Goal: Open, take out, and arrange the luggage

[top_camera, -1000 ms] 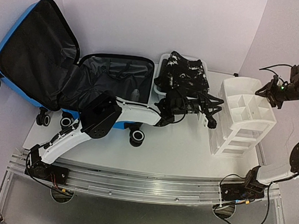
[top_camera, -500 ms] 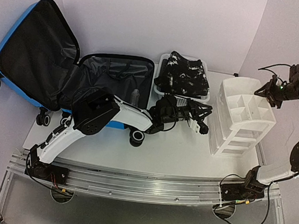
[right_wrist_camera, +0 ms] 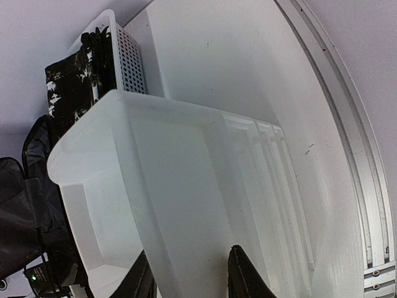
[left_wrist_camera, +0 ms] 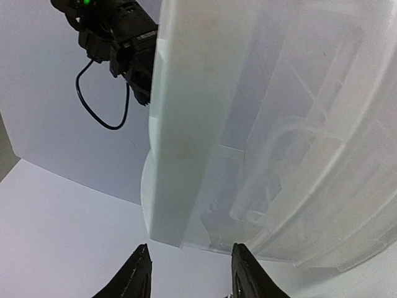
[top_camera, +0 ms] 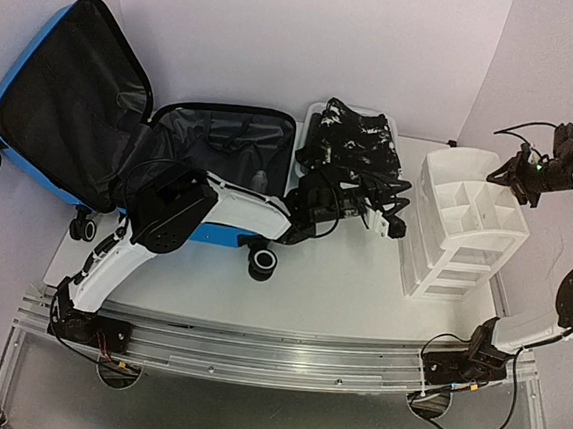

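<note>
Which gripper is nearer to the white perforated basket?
Left. The left gripper sits just off the near right corner of the basket; the right gripper is past the white organizer, at its right edge.

Light: bright, even and diffuse from above; the walls carried a faint lilac cast.
Shadows: soft and pale on the white desk (top_camera: 319, 298); the black lining of the bright blue hard-shell suitcase (top_camera: 66, 95) lost detail.
Glare: the translucent white plastic organizer (left_wrist_camera: 205, 124) looked nearly washed out in the left wrist view.
Distortion: the aluminium rail (top_camera: 274, 359) bowed along the overhead view's lower edge; the right wrist view curved strongly.
Focus: the left hand (left_wrist_camera: 189, 276) showed dark and soft-edged.
</note>
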Available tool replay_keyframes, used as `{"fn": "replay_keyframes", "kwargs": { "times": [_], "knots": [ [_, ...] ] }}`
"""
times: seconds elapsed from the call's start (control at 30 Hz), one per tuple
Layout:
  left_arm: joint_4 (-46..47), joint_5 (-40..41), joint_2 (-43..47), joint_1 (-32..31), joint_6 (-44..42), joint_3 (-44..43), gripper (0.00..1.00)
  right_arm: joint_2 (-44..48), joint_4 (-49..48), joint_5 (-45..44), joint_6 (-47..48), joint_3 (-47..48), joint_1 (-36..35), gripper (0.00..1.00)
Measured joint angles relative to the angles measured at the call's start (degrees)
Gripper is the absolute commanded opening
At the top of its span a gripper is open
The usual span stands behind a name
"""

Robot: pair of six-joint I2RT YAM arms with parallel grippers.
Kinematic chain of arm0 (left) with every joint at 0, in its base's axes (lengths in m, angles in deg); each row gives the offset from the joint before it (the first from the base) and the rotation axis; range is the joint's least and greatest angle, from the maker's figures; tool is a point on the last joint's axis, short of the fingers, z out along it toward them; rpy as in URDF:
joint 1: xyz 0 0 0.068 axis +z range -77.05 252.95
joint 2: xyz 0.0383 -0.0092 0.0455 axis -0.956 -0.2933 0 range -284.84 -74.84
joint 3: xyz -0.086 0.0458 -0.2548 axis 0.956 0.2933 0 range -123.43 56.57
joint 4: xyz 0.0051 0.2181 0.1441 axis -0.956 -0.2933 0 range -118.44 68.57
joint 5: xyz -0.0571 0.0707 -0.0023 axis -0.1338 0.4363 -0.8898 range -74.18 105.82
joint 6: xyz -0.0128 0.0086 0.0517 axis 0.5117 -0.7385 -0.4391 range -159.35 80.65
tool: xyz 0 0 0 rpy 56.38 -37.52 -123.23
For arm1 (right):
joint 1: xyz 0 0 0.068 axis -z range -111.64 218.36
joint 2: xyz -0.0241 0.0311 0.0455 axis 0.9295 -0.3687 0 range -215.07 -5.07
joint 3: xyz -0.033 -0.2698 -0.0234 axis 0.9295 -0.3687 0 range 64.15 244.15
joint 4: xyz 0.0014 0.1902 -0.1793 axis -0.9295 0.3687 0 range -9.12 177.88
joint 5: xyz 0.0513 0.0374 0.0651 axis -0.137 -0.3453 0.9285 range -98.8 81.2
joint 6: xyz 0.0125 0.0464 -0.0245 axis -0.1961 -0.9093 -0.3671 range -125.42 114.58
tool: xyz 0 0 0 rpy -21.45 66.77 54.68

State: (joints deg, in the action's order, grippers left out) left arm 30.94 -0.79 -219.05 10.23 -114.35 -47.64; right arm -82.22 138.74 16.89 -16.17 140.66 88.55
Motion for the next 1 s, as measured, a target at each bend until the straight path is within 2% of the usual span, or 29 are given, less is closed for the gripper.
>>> {"fn": "replay_keyframes", "kwargs": {
  "times": [0.2,0.7,0.9,1.0],
  "knots": [
    [-0.33,-0.55,-2.91,-0.41,0.05,-9.10,0.49,0.00,-0.01,0.03,-0.03,0.00,0.00,0.32],
    [-4.00,-3.35,-5.17,-0.39,-3.18,-9.25,0.64,-0.01,0.00,0.21,0.12,0.03,0.00,0.32],
    [-5.57,-3.13,-9.70,-0.47,-3.65,-15.04,0.77,-0.57,0.41,0.25,0.39,0.62,0.00,0.32],
    [-5.92,-3.13,-10.44,-0.51,-4.07,-17.01,0.78,-0.74,0.52,0.31,0.53,0.74,0.00,0.31]
  ]
}}
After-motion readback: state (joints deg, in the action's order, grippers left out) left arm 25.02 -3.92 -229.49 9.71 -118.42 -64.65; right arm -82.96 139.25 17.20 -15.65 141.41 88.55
